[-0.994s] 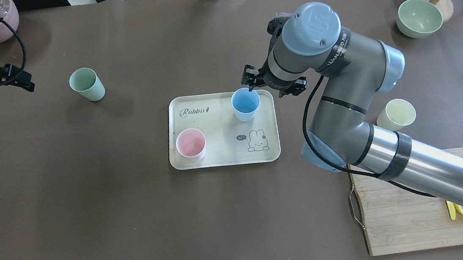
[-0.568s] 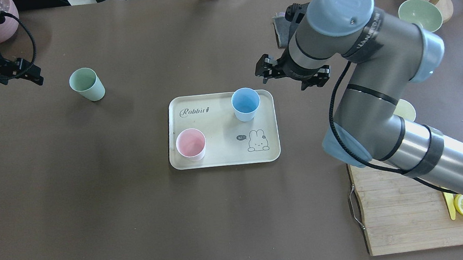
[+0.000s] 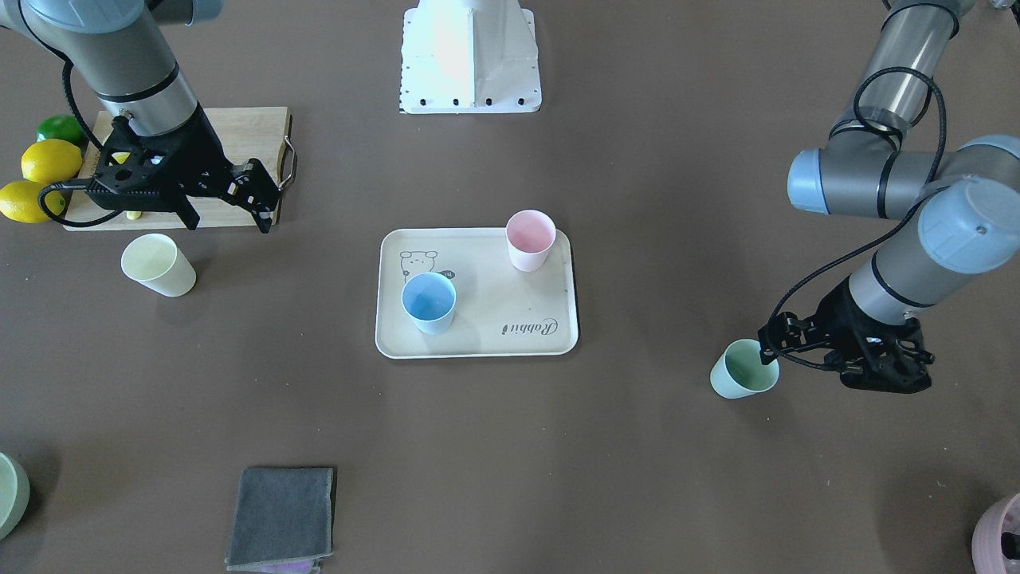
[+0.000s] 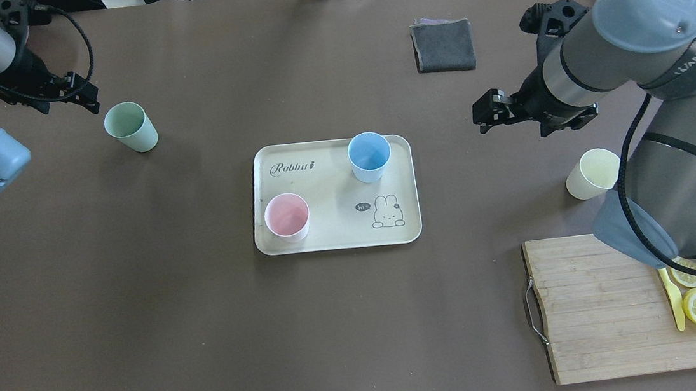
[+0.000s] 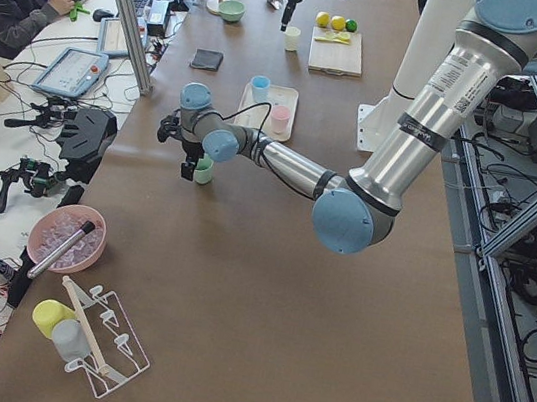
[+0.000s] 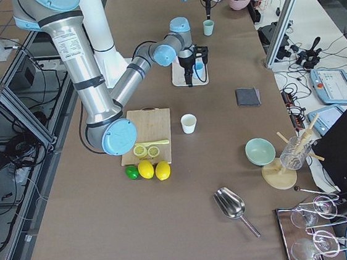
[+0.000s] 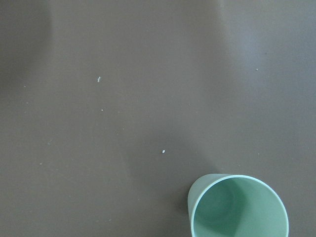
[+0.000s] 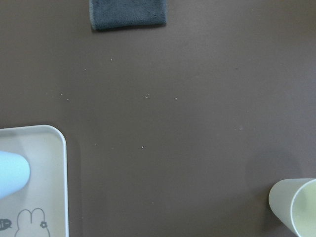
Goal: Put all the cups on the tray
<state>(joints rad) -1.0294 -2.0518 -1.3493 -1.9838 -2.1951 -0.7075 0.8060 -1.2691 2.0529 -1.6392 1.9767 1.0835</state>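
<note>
The cream tray (image 4: 327, 178) lies mid-table and holds the light blue cup (image 4: 369, 155) and the pink cup (image 4: 287, 217), both upright. The mint green cup (image 4: 130, 126) stands on the table at the left. My left gripper (image 4: 64, 98) hangs just beyond it, open and empty; the left wrist view shows the green cup (image 7: 239, 207) at its lower right. The pale yellow cup (image 4: 595, 173) stands on the table at the right. My right gripper (image 4: 522, 118) is open and empty, between the tray and the yellow cup (image 8: 296, 207).
A wooden cutting board (image 4: 595, 306) with lemon slices and a yellow knife lies front right, with whole lemons (image 3: 48, 159) beside it. A grey cloth (image 4: 443, 45) lies at the far side. A sage bowl (image 3: 8, 494) and a pink container (image 3: 1000, 534) sit at the far corners.
My right gripper has moved away from the blue cup on the tray, to the right. My left gripper has moved in from the left edge to beside the green cup.
</note>
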